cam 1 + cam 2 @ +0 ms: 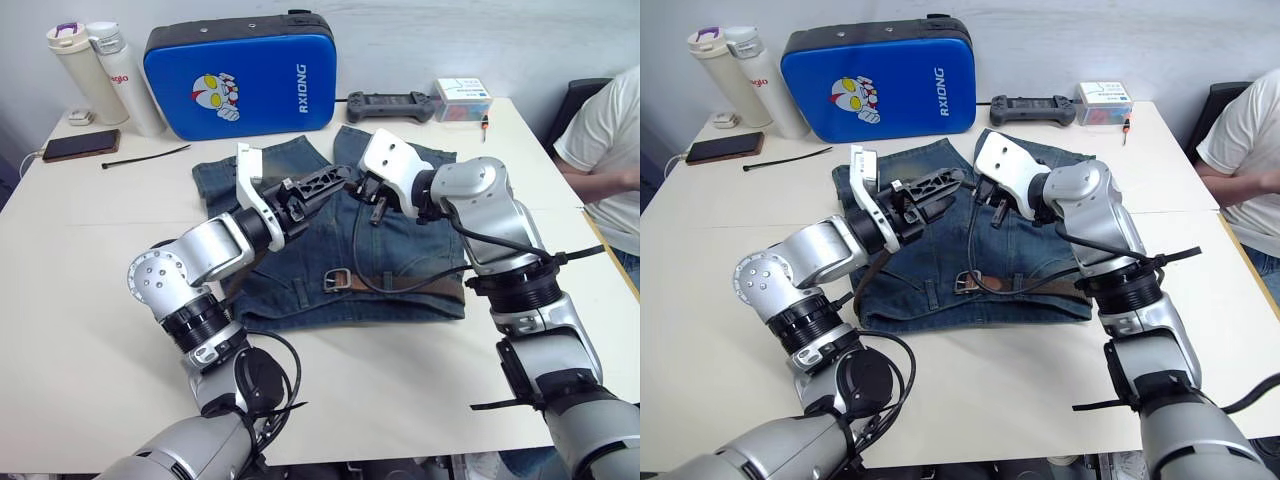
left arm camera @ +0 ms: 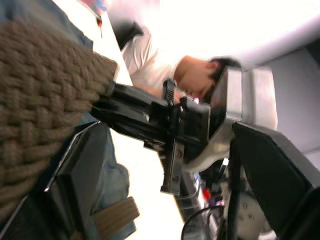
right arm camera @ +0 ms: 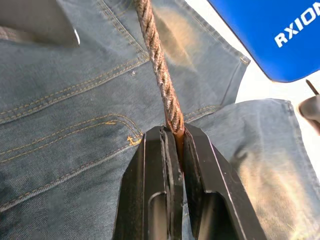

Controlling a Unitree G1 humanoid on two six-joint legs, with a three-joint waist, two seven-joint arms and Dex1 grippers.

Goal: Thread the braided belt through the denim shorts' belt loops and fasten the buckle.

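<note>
Along the far edge of the white table (image 1: 90,330) stood two tall white flasks (image 1: 105,75) at the far left corner, a blue padded case with a cartoon print (image 1: 240,80) beside them, then a dark handheld controller (image 1: 390,104) and a small white box (image 1: 462,98). A dark phone (image 1: 80,146) and a thin black cable tie (image 1: 145,156) lay near the left edge. A person in a pale shirt (image 1: 600,140) sat at the right edge.

The blue denim shorts with faded yellowish patches (image 1: 300,290) lay flat in the middle of the table, waistband towards me. The dark-brown braided belt with tan leather ends (image 1: 400,283) ran along that waistband, its silver rectangular buckle (image 1: 337,281) resting on the denim near the middle of the band. From there the strap rose in a loop off the shorts to my claws.

My right gripper (image 3: 174,131) hung over the legs of the shorts, clenched on the braided belt, the strap pinched edgewise between both black fingers. My left gripper (image 1: 330,183) hovered just beside it, above the left leg, fingers pointing at the right claw. In the left wrist view the woven strap lay close against one finger, but that claw was open, not gripping it.
</note>
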